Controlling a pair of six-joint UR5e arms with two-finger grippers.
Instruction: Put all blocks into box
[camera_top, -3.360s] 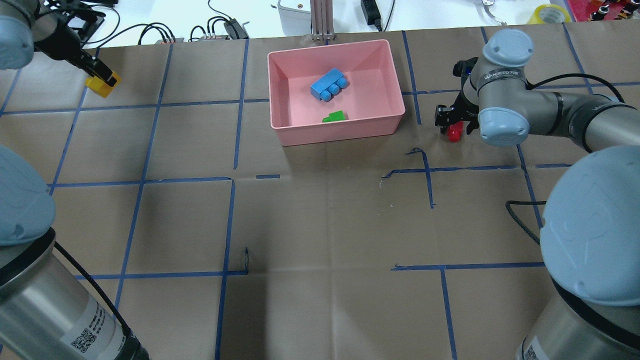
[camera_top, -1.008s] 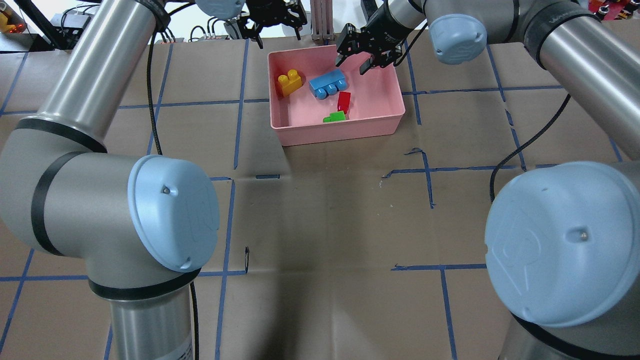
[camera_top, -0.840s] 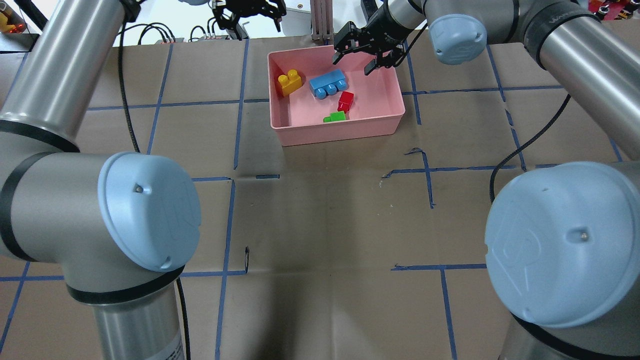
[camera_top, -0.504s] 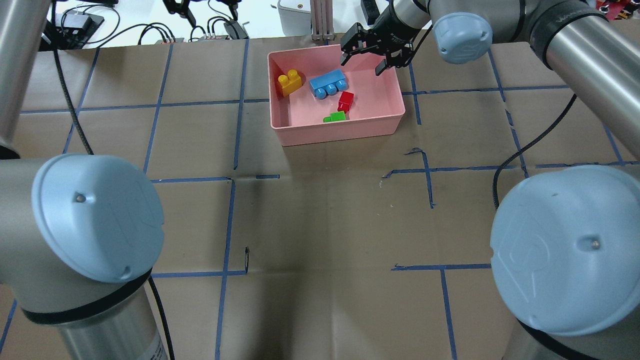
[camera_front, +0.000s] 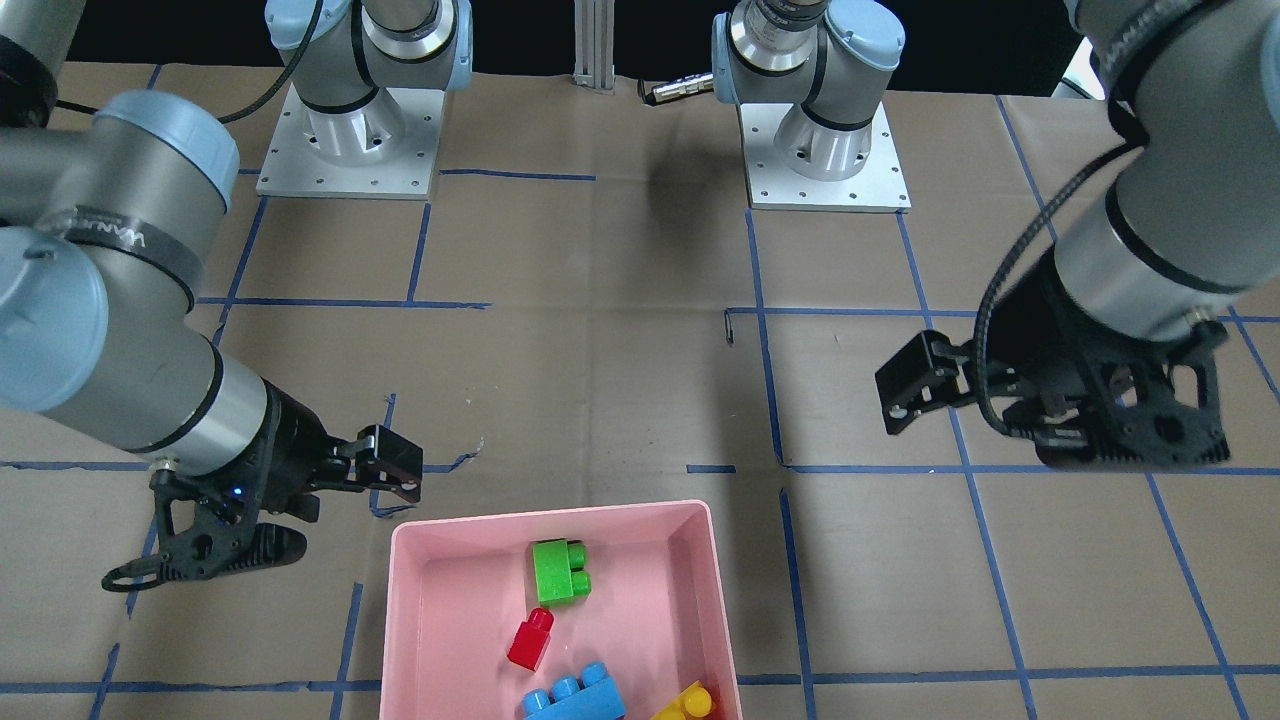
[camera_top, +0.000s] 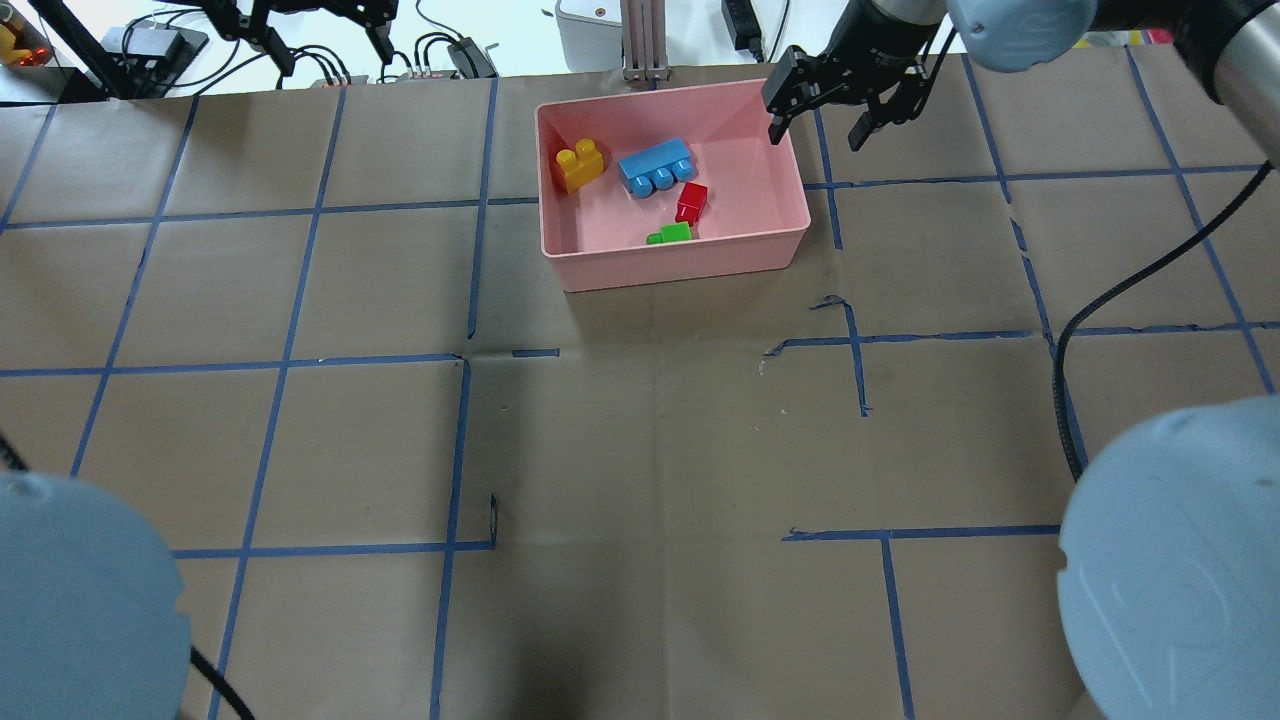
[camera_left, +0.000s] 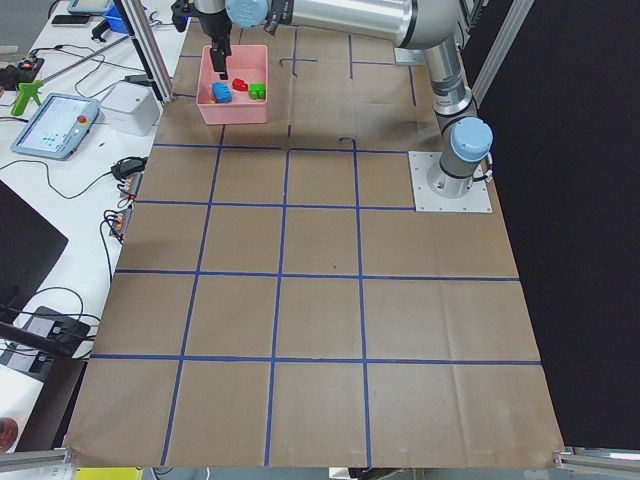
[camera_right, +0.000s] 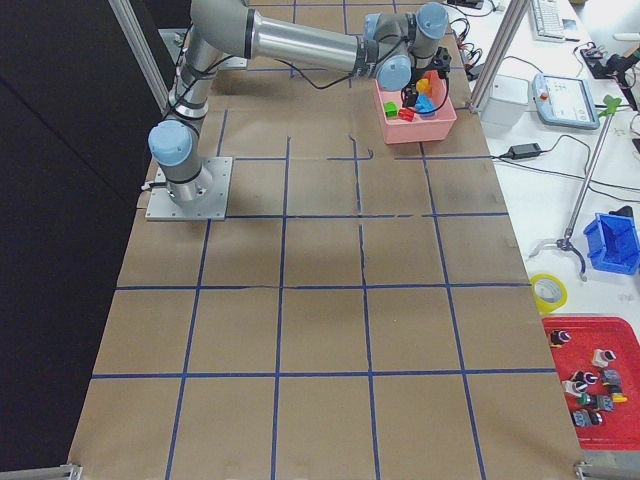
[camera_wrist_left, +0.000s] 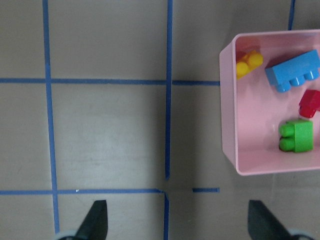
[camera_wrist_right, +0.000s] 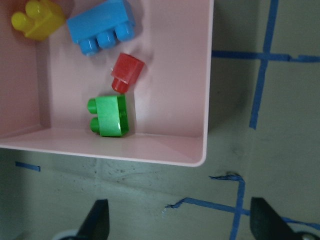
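Note:
The pink box (camera_top: 680, 265) stands at the far middle of the table. All the blocks lie in it: yellow (camera_top: 580, 165), blue (camera_top: 656, 167), red (camera_top: 691, 201) and green (camera_top: 670, 234). My right gripper (camera_top: 817, 135) is open and empty, raised over the box's far right corner. Its wrist view shows the box (camera_wrist_right: 150, 155) with the green block (camera_wrist_right: 109, 116) and red block (camera_wrist_right: 126, 71) above the open fingers in the picture. My left gripper (camera_top: 320, 35) is open and empty, high over the far left table edge. Its wrist view shows the box (camera_wrist_left: 230, 125) to the right.
Cables and power units (camera_top: 460, 55) lie beyond the far table edge. An aluminium post (camera_top: 640, 40) stands right behind the box. Blue tape lines cross the brown paper table cover. The two arm bases (camera_front: 350, 140) stand on the robot's side.
The yellow and red blocks have gone from the grippers into the box. Since then my right gripper has drawn right, off the box, and my left gripper further left. Both stay open.

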